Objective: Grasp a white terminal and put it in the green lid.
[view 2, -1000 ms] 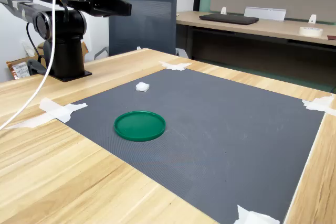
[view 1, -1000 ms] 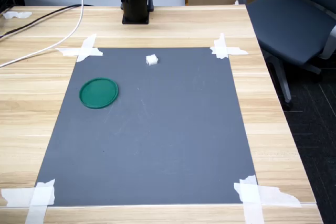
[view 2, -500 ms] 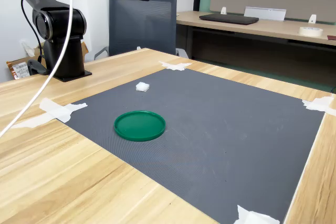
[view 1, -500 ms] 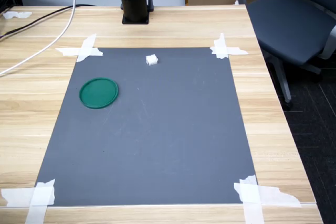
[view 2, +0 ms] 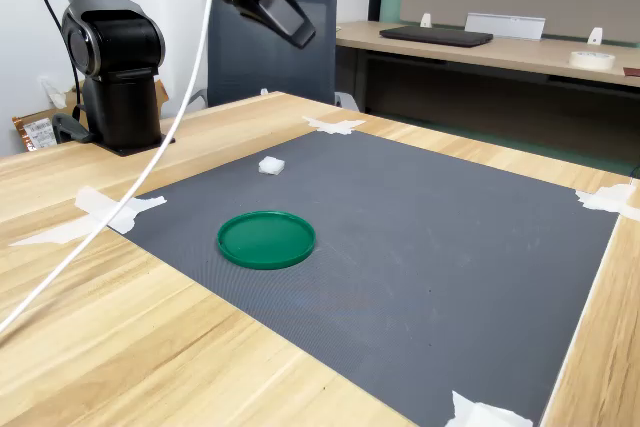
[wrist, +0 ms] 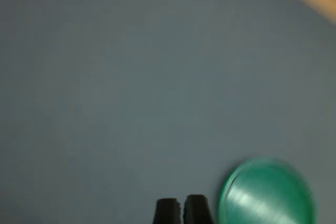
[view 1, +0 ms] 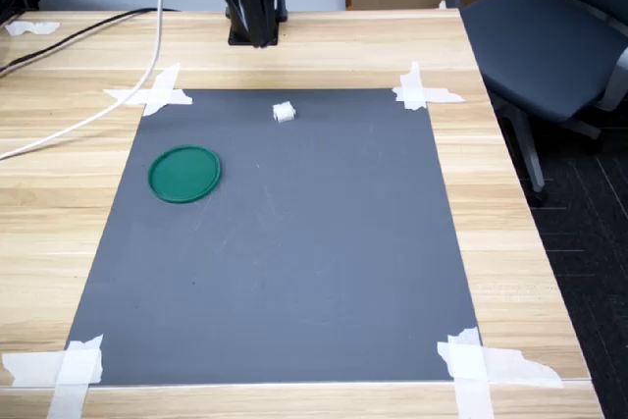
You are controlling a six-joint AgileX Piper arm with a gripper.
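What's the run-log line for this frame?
phase: approach | gripper: shut, empty, high above mat | white terminal: on mat | green lid: empty

Open grey mat (view 1: 294, 262) all round; only the white terminal (view 1: 284, 112) and green lid (view 1: 184, 174) sit on it, well apart. A white cable (view 2: 150, 162) droops across the mat's corner.

On the desk (view 1: 510, 242) we find a mat (view 1: 294, 272) taped at its four corners. The terminal (view 1: 284, 112) lies on the mat near its far edge in the first exterior view; the lid (view 1: 183, 174) lies nearer that view's left edge, well apart.
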